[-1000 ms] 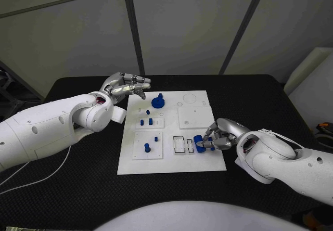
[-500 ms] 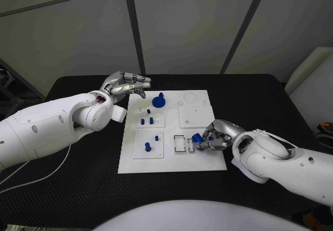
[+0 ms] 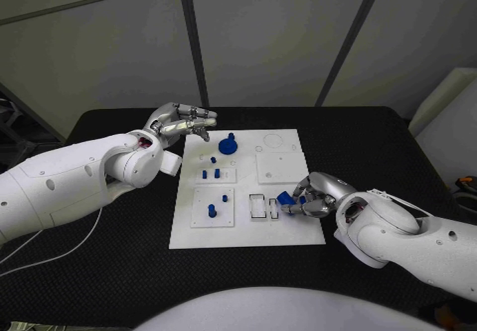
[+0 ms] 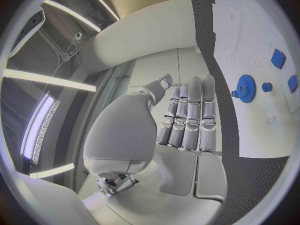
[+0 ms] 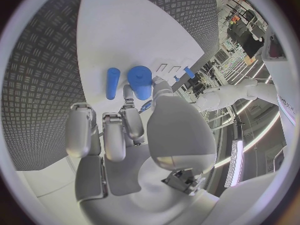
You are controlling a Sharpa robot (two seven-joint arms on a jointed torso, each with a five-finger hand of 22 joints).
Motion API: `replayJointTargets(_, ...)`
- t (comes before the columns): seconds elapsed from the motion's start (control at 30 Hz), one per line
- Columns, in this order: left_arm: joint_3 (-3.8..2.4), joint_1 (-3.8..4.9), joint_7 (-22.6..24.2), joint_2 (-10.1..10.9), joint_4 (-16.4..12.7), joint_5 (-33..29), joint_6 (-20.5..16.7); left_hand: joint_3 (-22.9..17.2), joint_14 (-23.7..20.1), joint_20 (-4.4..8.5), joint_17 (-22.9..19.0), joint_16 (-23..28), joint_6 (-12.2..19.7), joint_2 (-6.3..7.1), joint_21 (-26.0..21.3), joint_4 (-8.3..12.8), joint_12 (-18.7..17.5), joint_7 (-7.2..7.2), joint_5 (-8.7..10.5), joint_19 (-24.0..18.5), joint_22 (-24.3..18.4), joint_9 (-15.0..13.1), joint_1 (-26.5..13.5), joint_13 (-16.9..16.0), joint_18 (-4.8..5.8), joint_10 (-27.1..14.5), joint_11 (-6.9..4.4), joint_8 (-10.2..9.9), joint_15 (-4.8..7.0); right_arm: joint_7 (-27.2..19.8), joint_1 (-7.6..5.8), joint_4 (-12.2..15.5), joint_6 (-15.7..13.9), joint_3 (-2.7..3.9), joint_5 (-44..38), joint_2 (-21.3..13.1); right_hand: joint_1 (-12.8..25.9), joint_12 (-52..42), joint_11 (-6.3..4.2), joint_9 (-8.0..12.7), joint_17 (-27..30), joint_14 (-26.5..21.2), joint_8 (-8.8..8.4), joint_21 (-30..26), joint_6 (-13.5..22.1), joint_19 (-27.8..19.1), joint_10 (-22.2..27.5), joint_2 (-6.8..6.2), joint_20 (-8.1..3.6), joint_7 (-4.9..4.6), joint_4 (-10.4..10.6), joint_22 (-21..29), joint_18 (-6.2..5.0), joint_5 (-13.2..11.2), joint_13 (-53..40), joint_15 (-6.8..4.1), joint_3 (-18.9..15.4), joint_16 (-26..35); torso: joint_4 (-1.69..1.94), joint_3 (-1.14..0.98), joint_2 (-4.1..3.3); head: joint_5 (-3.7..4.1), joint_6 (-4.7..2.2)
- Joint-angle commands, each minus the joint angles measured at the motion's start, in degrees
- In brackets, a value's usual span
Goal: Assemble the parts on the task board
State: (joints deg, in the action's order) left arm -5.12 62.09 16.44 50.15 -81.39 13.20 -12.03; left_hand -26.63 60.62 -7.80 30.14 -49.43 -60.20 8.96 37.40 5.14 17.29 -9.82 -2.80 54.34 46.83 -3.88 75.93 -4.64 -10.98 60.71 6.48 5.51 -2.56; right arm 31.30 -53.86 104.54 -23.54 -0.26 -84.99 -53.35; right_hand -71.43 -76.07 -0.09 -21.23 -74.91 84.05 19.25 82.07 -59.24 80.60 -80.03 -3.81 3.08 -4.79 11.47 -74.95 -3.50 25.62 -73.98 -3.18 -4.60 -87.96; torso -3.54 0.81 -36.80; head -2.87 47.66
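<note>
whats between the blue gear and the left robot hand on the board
Nothing: in the head view only bare white task board separates the blue gear from the left robot hand, whose fingers hold nothing.

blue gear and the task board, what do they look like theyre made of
Blue gear: likely matte moulded or printed plastic, going by its even saturated colour and lack of glints. Task board: looks like white plastic or painted sheet, flat with a dull sheen; which one cannot be told.

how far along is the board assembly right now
Partly done: a blue gear and several small blue pegs already stand on the task board. The right hand holds a blue part by the slots. The left hand hovers empty.
</note>
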Motion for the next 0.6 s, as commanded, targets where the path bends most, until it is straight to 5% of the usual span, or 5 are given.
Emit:
replayJointTargets(0.03,-0.04,0.07,0.45,-0.02,-0.07,-0.12,0.58,0.30,-0.41,-0.54,-0.07,0.20,0.16,-0.42,-0.03,-0.04,0.40,-0.24,0.07,-0.01,-0.06,-0.01,-0.13,-0.08,0.67,-0.33,0.07,-0.33,0.05,0.27,-0.09,1.56,-5.18,0.04,-0.27,-0.47,-1.02,-0.23,-0.01,-0.82,-11.29,5.16,0.45,0.30,-0.35,0.46,-0.44,0.72,-0.03,0.68,-0.18,-1.50,0.36,0.44,-0.15,-0.40,-0.12,-0.24,-0.02,0.03,0.07,-0.02,-0.11)
replayJointTargets(0.37,-0.04,0.07,0.51,-0.18,-0.09,-0.12,0.49,0.30,-0.41,-0.54,-0.07,0.20,0.16,-0.42,-0.03,-0.04,0.40,-0.24,0.07,-0.01,-0.06,-0.01,-0.13,-0.08,0.67,-0.33,0.07,-0.33,0.05,-0.07,-0.15,4.51,-7.80,0.12,0.80,-0.60,-0.95,-0.08,-0.21,-1.45,-11.51,5.21,0.91,0.51,-0.55,0.70,-0.55,1.10,-0.21,0.90,0.17,-1.86,0.44,0.89,-0.11,-0.58,-0.41,-0.35,0.10,0.09,-0.03,-0.14,-0.44)
replayJointTargets(0.6,-0.04,0.07,0.49,-0.29,-0.11,-0.12,0.53,0.30,-0.41,-0.54,-0.07,0.20,0.16,-0.42,-0.03,-0.04,0.40,-0.24,0.07,-0.01,-0.06,-0.01,-0.13,-0.08,0.67,-0.33,0.07,-0.33,0.05,-0.31,-0.17,3.65,-5.18,0.13,2.01,1.55,0.54,-0.08,-0.31,-2.35,-11.59,5.22,1.41,0.53,-0.52,0.71,-0.81,1.12,-0.37,1.01,1.58,-1.92,0.45,0.55,-0.38,-0.70,-1.69,-0.39,0.11,0.09,-0.01,-0.47,-0.40)
